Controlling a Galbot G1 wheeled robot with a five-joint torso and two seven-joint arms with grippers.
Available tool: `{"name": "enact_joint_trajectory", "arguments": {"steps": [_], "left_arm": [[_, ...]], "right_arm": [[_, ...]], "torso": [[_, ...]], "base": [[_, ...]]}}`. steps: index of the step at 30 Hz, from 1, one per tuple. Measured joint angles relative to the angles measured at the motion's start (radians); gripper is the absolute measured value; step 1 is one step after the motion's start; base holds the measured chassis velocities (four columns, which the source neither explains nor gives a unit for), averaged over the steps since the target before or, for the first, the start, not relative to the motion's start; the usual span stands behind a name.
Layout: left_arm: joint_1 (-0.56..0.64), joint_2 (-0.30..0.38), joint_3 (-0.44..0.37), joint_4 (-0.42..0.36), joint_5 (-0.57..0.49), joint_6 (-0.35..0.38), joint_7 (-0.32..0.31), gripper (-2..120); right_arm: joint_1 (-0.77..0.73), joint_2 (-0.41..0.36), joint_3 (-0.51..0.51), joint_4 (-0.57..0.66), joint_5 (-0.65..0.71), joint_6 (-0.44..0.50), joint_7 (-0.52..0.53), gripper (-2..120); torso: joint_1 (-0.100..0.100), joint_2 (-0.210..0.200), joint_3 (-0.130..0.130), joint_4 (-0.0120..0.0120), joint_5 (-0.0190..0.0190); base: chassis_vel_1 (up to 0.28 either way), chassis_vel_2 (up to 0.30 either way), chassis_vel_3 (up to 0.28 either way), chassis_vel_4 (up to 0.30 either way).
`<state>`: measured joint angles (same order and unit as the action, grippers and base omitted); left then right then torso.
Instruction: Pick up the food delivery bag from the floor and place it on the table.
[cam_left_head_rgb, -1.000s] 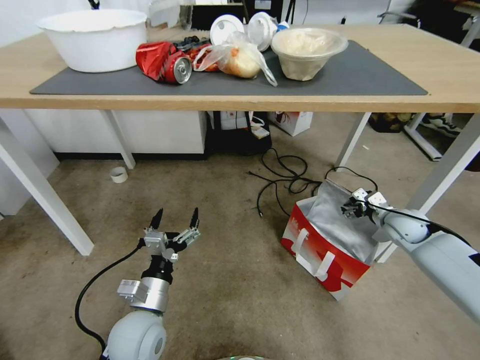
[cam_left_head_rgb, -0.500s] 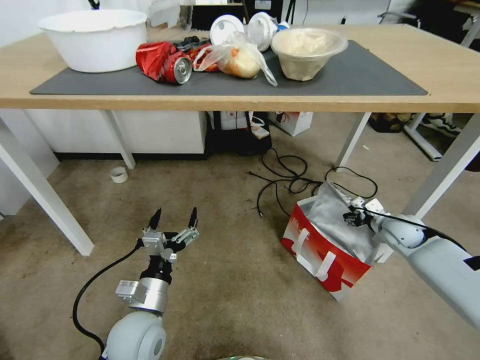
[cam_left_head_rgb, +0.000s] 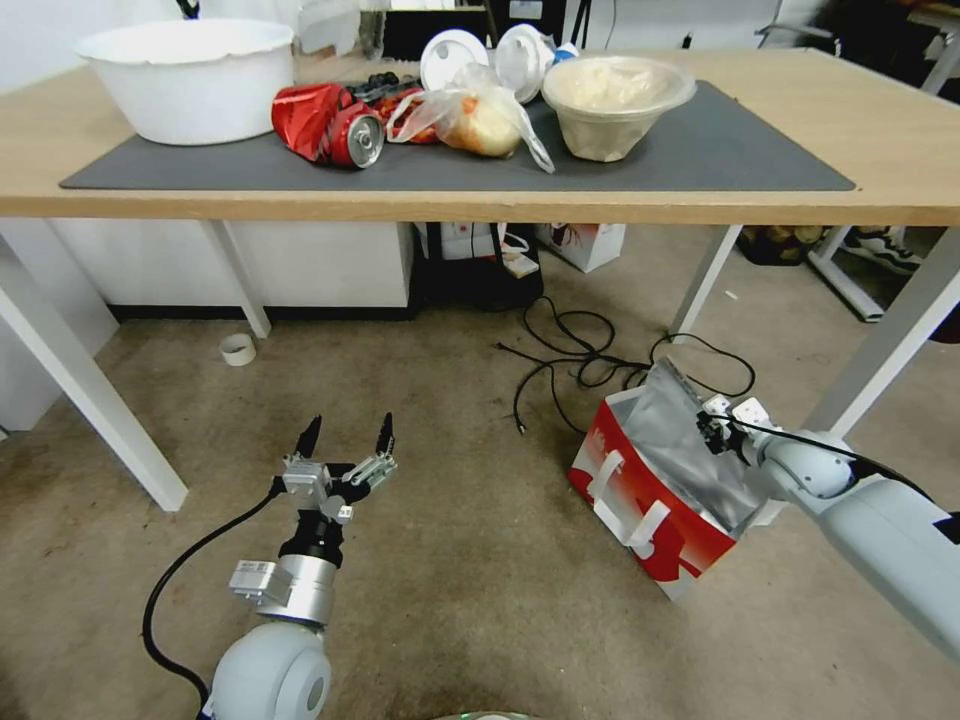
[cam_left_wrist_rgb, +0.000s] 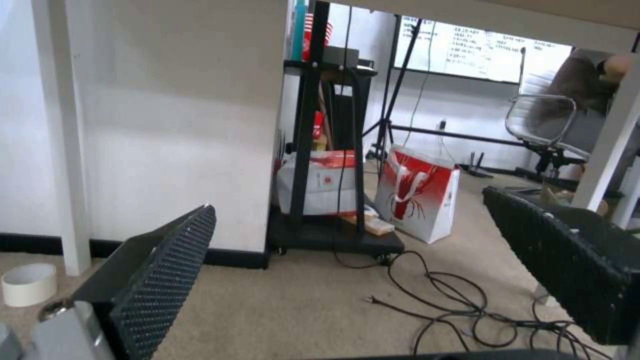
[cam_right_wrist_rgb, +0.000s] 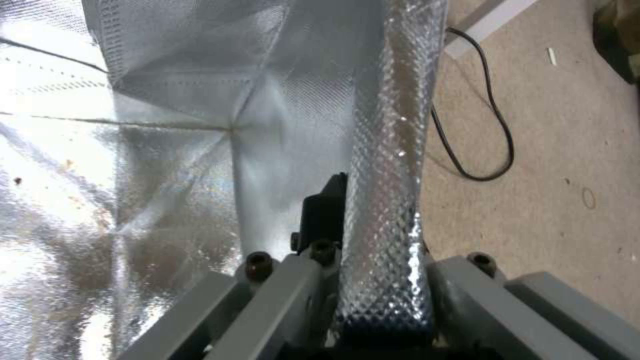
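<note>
Head view first: the food delivery bag (cam_left_head_rgb: 655, 480) sits on the floor (cam_left_head_rgb: 450, 560) just beside the right front leg of the table (cam_left_head_rgb: 890, 130), tilted, its foil mouth gaping upward. The right arm reaches in from the right edge, forearm low and angled down toward the bag, and the right gripper (cam_left_head_rgb: 716, 432) is at the bag's far rim — pinched onto the foil edge there. The left arm comes up from the bottom of the picture, wrist pointing forward over bare carpet, and the left gripper (cam_left_head_rgb: 346, 438) hovers well apart from the bag, fingers spread, holding nothing. On the table's dark mat (cam_left_head_rgb: 700, 150) lie a white bowl (cam_left_head_rgb: 188, 75) and a crushed red can (cam_left_head_rgb: 328, 122).

Left wrist view: the two black ribbed pads (cam_left_wrist_rgb: 163, 280) stand wide apart, with carpet and black cables (cam_left_wrist_rgb: 447, 300) between them.

Right wrist view: a strip of quilted foil from the bag (cam_right_wrist_rgb: 390, 150) runs straight down into the gripper — clamped between the closed fingers (cam_right_wrist_rgb: 323, 215), with the silver lining spread out alongside.
</note>
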<state>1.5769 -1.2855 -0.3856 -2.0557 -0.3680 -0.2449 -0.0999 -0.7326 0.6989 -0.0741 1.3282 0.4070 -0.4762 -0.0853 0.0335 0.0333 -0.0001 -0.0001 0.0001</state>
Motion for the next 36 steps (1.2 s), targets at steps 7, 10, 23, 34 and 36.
{"name": "enact_joint_trajectory", "arguments": {"steps": [7, 10, 23, 34, 36], "left_arm": [[0.0, -0.001, -0.001, -0.002, 0.0, -0.002, -0.002, 100], [0.002, 0.0, -0.001, -0.009, 0.001, 0.001, -0.001, 100], [0.001, 0.004, -0.004, -0.018, -0.001, 0.004, -0.002, 100], [0.004, 0.005, -0.011, -0.026, -0.001, 0.006, -0.003, 100], [0.006, 0.005, -0.012, -0.029, -0.002, 0.006, -0.004, 100]], "right_arm": [[-0.005, -0.008, 0.002, 0.021, 0.016, 0.012, -0.011, 0], [-0.016, -0.019, 0.02, 0.039, 0.002, 0.077, -0.073, 0], [-0.039, -0.106, 0.042, 0.242, 0.097, 0.203, -0.223, 0], [-0.055, -0.234, 0.031, 0.432, 0.183, 0.224, -0.435, 0], [-0.055, -0.256, 0.044, 0.46, 0.216, 0.225, -0.504, 0]], "torso": [[0.0, 0.0, 0.0, 0.0, -0.0001], [0.0, 0.0, 0.0, -0.0001, 0.0], [0.0, 0.0, 0.0, 0.0001, -0.0001], [0.0, 0.0, 0.0, -0.0001, -0.0002], [0.0, 0.0, 0.0, 0.0, 0.0]], "base": [[0.0, 0.0, 0.0, 0.0], [0.0, 0.0, 0.0, 0.0], [0.0, 0.0, 0.0, 0.0], [0.0, 0.0, 0.0, 0.0], [0.0, 0.0, 0.0, 0.0]]}}
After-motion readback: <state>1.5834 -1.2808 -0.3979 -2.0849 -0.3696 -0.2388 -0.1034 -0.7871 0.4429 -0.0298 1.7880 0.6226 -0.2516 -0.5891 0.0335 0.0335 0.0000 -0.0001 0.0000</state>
